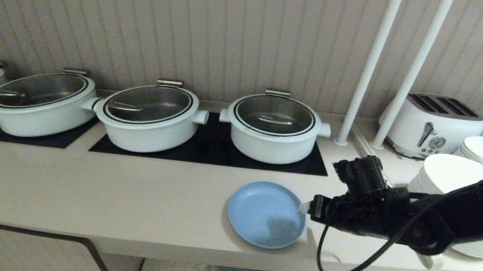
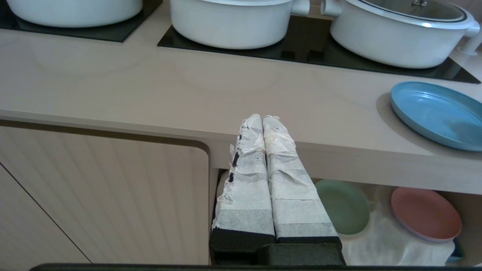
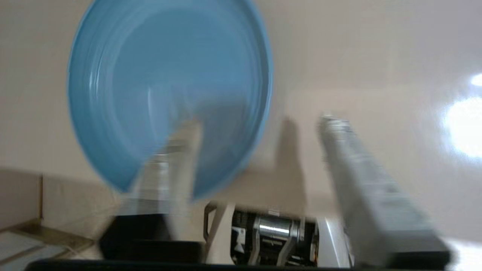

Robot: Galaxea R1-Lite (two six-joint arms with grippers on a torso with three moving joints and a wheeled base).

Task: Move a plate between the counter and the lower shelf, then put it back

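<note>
The right gripper (image 1: 306,209) reaches in slanting down from the robot's right, its jaws spread apart with nothing between them; in the right wrist view one finger (image 3: 177,158) overlaps the plate (image 3: 169,94) and the other stands clear over bare counter (image 3: 376,56). Contact cannot be judged. The plate (image 1: 266,214) lies flat on the counter (image 1: 125,195) near its front edge, at nine o'clock from the gripper, rim just beside the fingertips. The right arm is much the nearer. The left gripper (image 2: 262,120) hangs with jaws together before the counter's edge, above the lower shelf (image 2: 388,241), well apart from the plate.
</note>
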